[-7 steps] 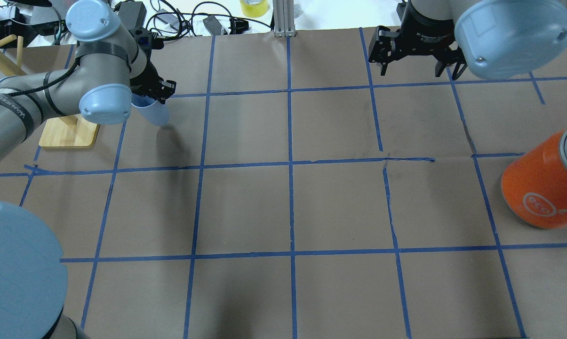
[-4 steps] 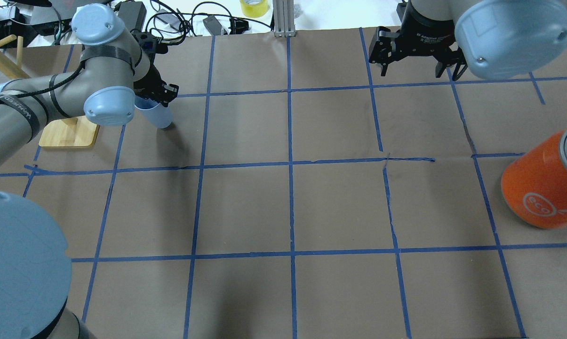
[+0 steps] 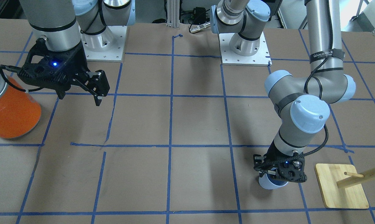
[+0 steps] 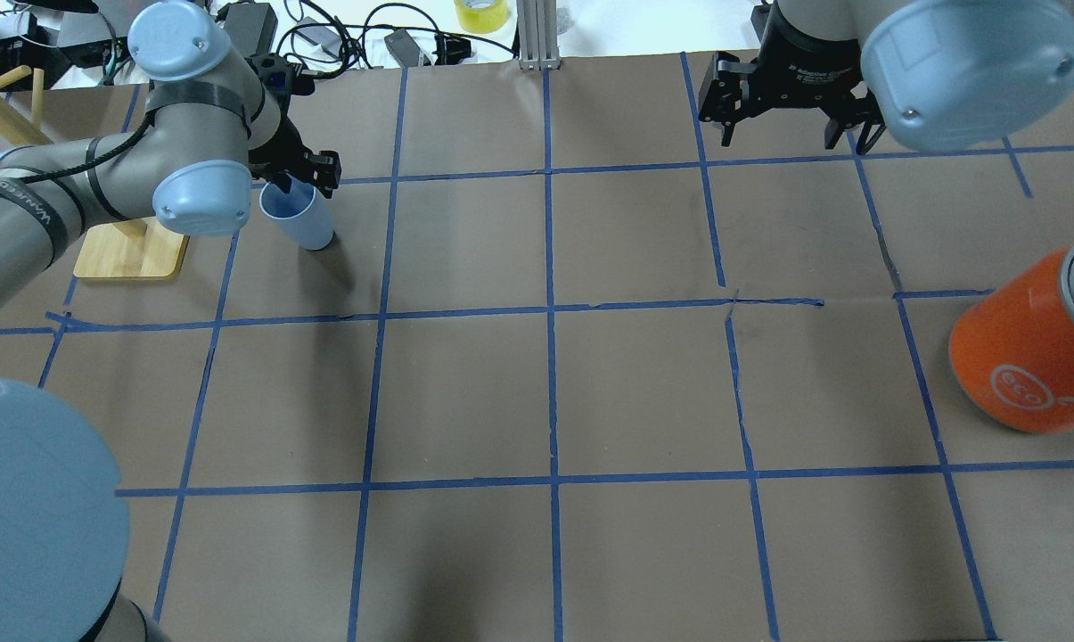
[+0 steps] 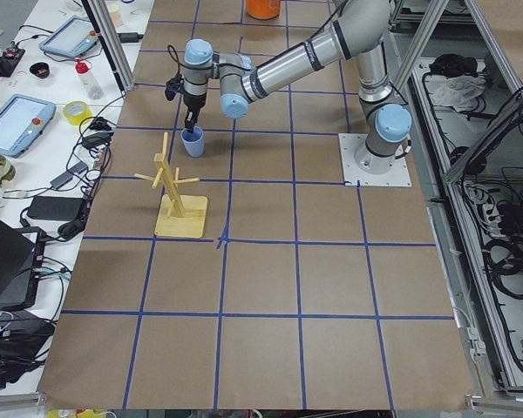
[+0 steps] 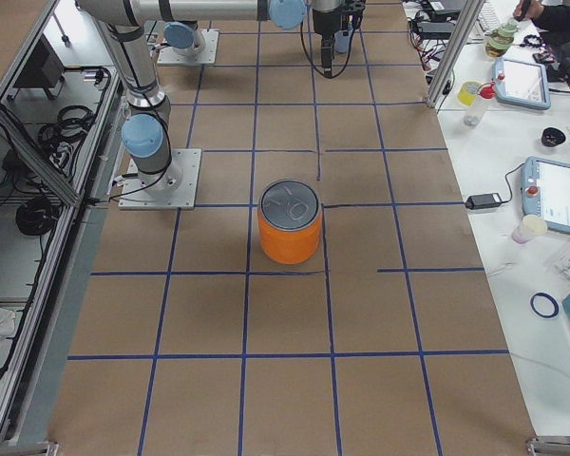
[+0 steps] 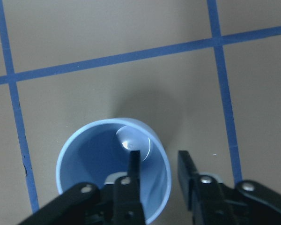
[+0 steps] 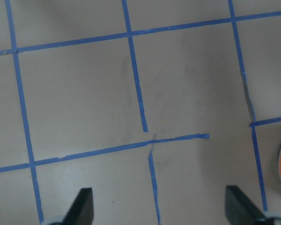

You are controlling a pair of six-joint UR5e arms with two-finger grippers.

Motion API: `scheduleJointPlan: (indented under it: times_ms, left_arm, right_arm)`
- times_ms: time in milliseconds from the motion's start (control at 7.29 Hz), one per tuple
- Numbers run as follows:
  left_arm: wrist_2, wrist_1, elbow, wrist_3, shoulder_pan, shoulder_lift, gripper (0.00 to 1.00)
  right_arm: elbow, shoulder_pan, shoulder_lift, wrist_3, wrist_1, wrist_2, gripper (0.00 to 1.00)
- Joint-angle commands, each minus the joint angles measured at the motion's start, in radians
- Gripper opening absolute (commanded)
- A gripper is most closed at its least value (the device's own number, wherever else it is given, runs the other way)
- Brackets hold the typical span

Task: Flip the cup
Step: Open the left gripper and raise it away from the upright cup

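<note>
The pale blue cup (image 4: 298,218) stands upright, mouth up, on the brown paper at the far left. It also shows in the front view (image 3: 269,184), the left side view (image 5: 193,142) and the left wrist view (image 7: 103,154). My left gripper (image 4: 299,181) points down over it and straddles its rim. One finger is inside and one outside, both a little off the wall, so it is open. My right gripper (image 4: 780,134) hangs open and empty above the far right of the table (image 3: 79,95).
A wooden peg stand (image 4: 131,254) sits just left of the cup, close to my left arm. A large orange can with a silver lid (image 4: 1022,357) stands at the right edge. Cables and a yellow tape roll (image 4: 480,12) lie beyond the far edge.
The cup was tilted in my left gripper. It now stands upright on the table, in about the same place, and the jaws have loosened from its wall. The right arm barely moved.
</note>
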State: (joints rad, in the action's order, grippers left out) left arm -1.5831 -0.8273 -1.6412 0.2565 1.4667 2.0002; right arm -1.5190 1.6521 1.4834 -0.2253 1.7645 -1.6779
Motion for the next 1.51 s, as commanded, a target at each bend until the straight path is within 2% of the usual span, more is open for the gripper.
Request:
scheduleJointPlan:
  times_ms: [0, 274, 411, 548, 960, 1371]
  left_arm:
    - [-0.012, -0.144, 0.006, -0.014, 0.055, -0.117, 0.95]
    - [-0.025, -0.423, 0.052, -0.02, 0.115, -0.269, 1.0]
    - [-0.02, -0.581, 0.12, -0.02, 0.118, -0.346, 1.0]
    - [-0.026, -0.657, 0.179, -0.02, 0.118, -0.389, 1.0]
    - [-0.046, -0.682, 0.192, -0.026, 0.106, -0.422, 1.0]
    - [-0.048, -0.693, 0.17, -0.214, 0.103, -0.435, 1.0]
  right_arm:
    - [-0.001, 0.0, -0.002, 0.006, 0.0, 0.0, 1.0]
    - [-0.001, 0.0, -0.002, 0.006, -0.006, 0.0, 1.0]
    - [-0.001, 0.0, 0.0, 0.006, -0.008, 0.0, 1.0]
    - [-0.001, 0.0, 0.0, 0.0, -0.011, 0.0, 1.0]
    - [-0.001, 0.0, 0.0, 0.0, -0.011, 0.001, 1.0]
    - [-0.001, 0.0, -0.002, 0.0, -0.013, 0.001, 1.0]
